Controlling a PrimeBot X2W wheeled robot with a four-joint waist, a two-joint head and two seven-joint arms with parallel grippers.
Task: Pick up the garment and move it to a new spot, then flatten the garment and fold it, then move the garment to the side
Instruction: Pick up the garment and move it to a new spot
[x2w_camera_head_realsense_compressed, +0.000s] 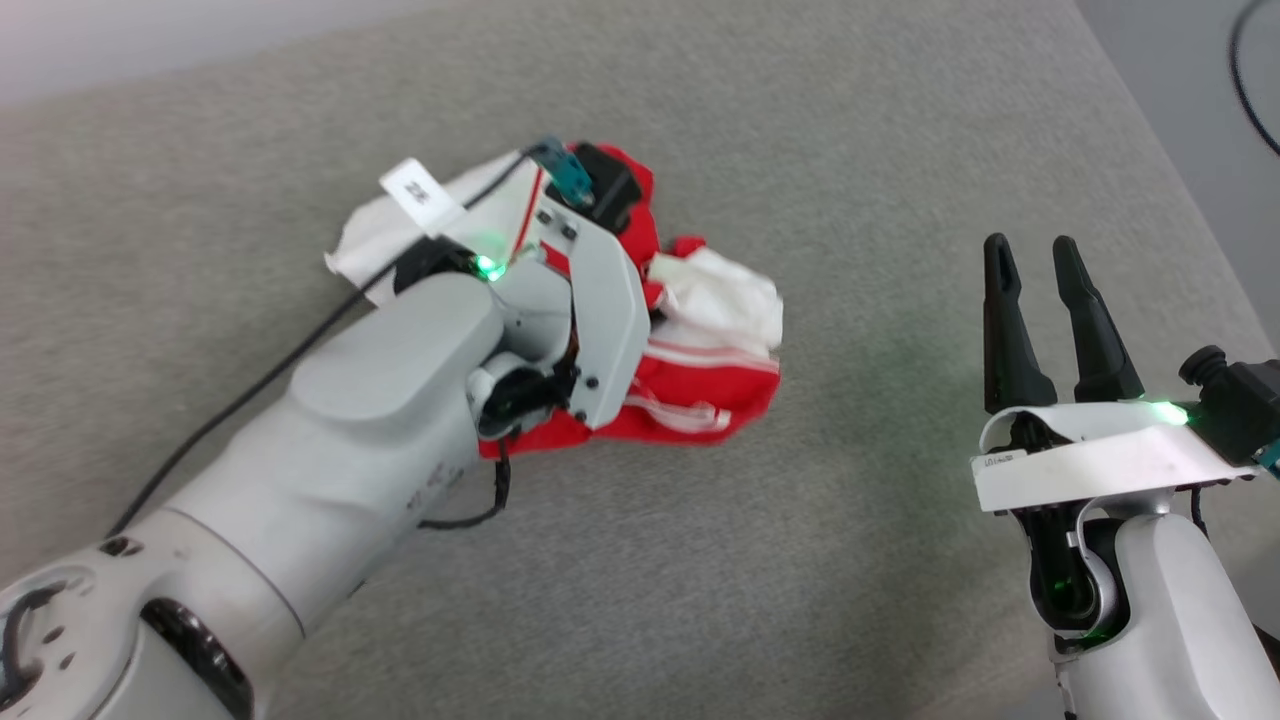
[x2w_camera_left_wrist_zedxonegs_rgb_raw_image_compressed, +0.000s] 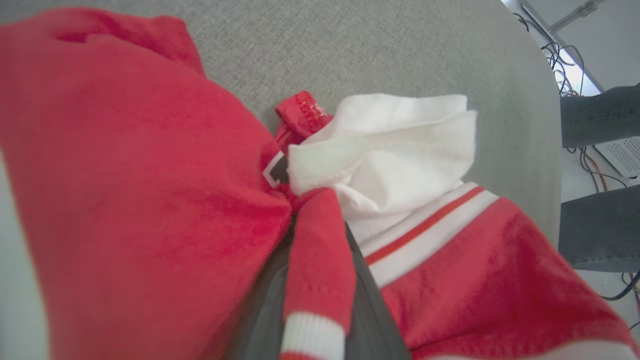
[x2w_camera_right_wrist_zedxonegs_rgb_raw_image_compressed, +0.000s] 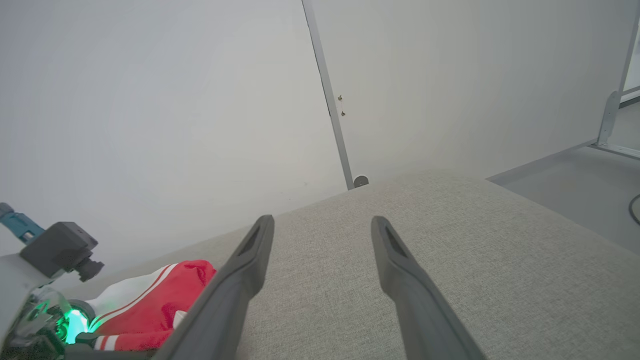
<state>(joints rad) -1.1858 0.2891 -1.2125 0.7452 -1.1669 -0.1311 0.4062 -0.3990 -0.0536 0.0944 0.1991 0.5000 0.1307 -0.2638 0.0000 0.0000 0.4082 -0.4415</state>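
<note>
Grey table (x2w_camera_head_realsense_compressed: 800, 560), pale wall (x2w_camera_right_wrist_zedxonegs_rgb_raw_image_compressed: 150, 100) behind. The garment (x2w_camera_head_realsense_compressed: 722, 372) sits bunched mid-table (red, white sleeves, striped trim), a red fold clamped by the left gripper (x2w_camera_left_wrist_zedxonegs_rgb_raw_image_compressed: 320, 240); the right gripper (x2w_camera_head_realsense_compressed: 1030, 250) is spread, empty.

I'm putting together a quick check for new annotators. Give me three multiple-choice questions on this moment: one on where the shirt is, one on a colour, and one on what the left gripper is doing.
1. The garment lies:
A. on the floor
B. crumpled on the grey table
C. hung on the wall

2. Its stripe trim is:
A. red and white
B. blue and yellow
C. black and green

3. The left gripper is:
A. open above the cloth
B. shut on a cable
C. shut on a red fold of the garment

Answers:
1. B: the head view shows it heaped on the tabletop.
2. A: a red line runs between white bands.
3. C: the left wrist view shows red cloth pinched between its fingers.
</note>
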